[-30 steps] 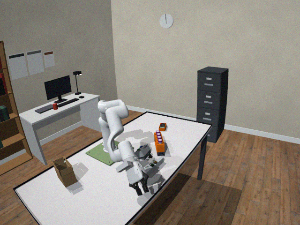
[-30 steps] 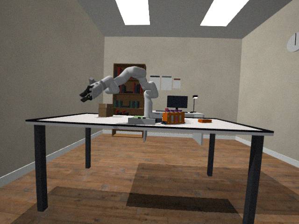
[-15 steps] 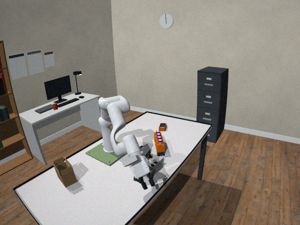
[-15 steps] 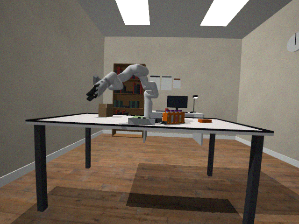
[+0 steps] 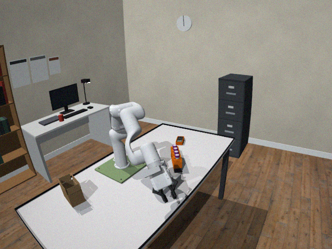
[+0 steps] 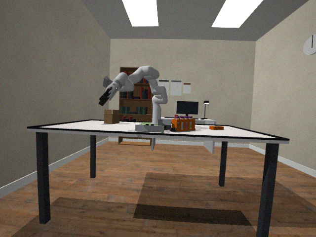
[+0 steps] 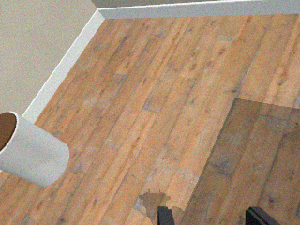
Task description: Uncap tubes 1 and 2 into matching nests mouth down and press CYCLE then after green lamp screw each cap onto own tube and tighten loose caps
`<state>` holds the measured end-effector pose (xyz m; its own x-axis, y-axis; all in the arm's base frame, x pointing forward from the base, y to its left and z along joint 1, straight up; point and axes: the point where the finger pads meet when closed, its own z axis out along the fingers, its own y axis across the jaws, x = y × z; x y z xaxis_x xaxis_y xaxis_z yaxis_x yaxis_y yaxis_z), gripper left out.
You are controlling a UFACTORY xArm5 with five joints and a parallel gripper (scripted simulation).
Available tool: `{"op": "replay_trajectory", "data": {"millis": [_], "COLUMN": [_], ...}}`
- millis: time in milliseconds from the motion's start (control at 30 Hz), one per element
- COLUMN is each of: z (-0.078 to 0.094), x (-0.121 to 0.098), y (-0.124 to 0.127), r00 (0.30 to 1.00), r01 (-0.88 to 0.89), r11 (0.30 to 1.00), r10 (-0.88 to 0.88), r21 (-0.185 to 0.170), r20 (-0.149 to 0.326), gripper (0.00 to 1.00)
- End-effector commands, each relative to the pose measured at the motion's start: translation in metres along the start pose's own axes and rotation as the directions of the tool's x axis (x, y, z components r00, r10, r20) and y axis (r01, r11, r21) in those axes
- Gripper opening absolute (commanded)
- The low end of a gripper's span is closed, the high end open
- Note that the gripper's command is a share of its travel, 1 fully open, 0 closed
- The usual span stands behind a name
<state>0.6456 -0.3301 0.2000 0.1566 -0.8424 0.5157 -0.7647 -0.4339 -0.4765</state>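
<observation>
White arm reaching over the white table [image 5: 80, 230], its gripper [image 5: 168, 197] raised well above the surface and pointed down and outward. The fingers stand partly open with nothing between them (only wood floor shows beyond their tips in the wrist view). The orange tube holder [image 5: 176, 160], carrying four tubes with purple caps [image 5: 176, 150] on them, stands near the arm's green base plate [image 5: 107, 171]. The grey cap tray [image 6: 149, 128] lies beside the holder; the orange key housing [image 5: 179, 140] lies farther along.
</observation>
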Motion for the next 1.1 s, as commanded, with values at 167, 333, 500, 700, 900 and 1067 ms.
{"op": "replay_trajectory", "data": {"millis": [167,333,500,700,900,1067], "z": [-0.021,-0.027,-0.039,-0.048,-0.058,-0.070], "x": [-0.027,-0.036,-0.053,-0.064,-0.077,-0.092], "y": [-0.016,-0.020,-0.026,-0.030,-0.033,-0.036], "r00": [0.993,0.983,0.976,0.949,0.947,0.908], "r01": [0.094,0.148,0.180,0.260,0.265,0.349], "r11": [0.995,0.989,0.983,0.965,0.964,0.937], "r10": [-0.093,-0.145,-0.175,-0.250,-0.255,-0.332], "r21": [-0.017,-0.023,-0.026,-0.028,-0.028,-0.022], "r20": [0.070,0.109,0.132,0.190,0.194,0.255], "gripper": [0.46,0.46,0.46,0.46,0.46,0.46]}}
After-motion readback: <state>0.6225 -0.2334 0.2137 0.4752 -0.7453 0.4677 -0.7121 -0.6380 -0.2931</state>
